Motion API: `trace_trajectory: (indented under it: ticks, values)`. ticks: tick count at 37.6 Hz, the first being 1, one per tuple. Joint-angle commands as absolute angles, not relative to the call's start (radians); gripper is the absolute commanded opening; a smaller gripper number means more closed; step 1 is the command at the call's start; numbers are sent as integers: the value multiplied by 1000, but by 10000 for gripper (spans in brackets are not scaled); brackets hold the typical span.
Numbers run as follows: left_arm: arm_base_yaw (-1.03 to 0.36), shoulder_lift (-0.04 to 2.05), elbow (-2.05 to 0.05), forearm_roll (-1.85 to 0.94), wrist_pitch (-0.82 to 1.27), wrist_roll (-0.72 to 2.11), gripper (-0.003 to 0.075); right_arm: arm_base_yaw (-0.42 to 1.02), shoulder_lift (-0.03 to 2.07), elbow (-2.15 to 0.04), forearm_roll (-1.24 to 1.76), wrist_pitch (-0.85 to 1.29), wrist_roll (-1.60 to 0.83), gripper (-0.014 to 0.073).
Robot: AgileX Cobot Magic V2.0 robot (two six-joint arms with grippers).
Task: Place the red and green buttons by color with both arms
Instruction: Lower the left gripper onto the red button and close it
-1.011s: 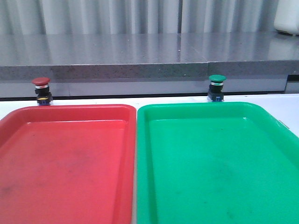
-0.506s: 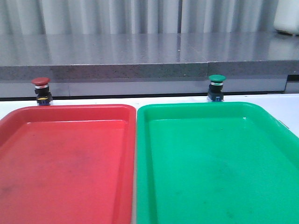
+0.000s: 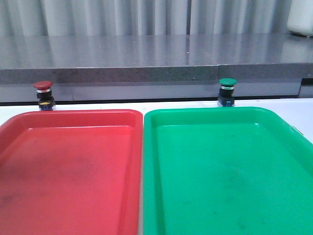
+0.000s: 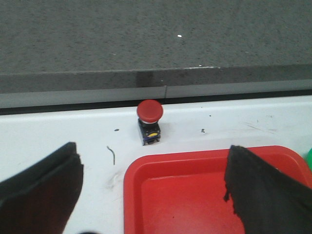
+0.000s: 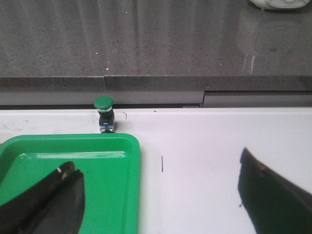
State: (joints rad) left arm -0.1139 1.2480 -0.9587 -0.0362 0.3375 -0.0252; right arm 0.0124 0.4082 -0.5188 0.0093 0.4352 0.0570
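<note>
Red button stands upright on the white surface, just past the far rim of the red tray, near that tray's far left corner, and it touches nothing else. Over on the right, the green button is upright too, sitting just beyond the far edge of the green tray, roughly above the middle of that rim. Both trays lie side by side, long edges almost meeting, and neither has anything in it. Behind the buttons runs a grey speckled ledge. Neither arm shows in the front view. From the left wrist camera, the left claw is released, its two dark fingers spread wide, with the red button well ahead of them and the corner of the red tray lying between the tips; it is gripping nothing. The right wrist camera tells the same story on the other side: the right claw hangs spread apart and holding nothing, one finger over the green tray, the other over bare white surface. The green button sits well ahead of it, off toward the tray side, right at the tray's far rim.
</note>
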Motion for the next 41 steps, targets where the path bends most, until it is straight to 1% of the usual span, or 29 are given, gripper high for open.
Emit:
trace_trajectory:
  ticks: [1,8,12,20,28,30,33,35,38,39,41]
  values:
    - [-130,1355,-1113,-46,352,-21,564,7,421,-555,7,357,58,653]
    - [-130,1653,-1417,-46,611,-36,563,7,421,-555,7,357,58,653]
    - [-130,1793,-1567,-41,695,-64,563,7,421,-555,7,357,58,653]
    - [-102,1972,-1714,-43,709,-97,563,7,421,-555,7,357,58,653]
    - [-101,2086,-1794,-43,679,-97,560,7,421,-555,7,357,58,653]
    - [-101,2097,-1801,-43,679,-97,514,7,421,-555,7,357,58,653]
    - [-101,2099,-1805,-43,684,-97,380,7,421,-555,7,357,58,653]
    - [-101,2097,-1807,-43,684,-97,262,7,421,-555,7,357,58,653]
    - [-101,2097,-1807,-43,693,-97,130,7,421,-555,7,357,58,653]
    - [-101,2097,-1807,-43,698,-97,99,7,421,-555,7,357,58,653]
    - [-101,2090,-1807,-43,710,-97,70,7,421,-555,7,357,58,653]
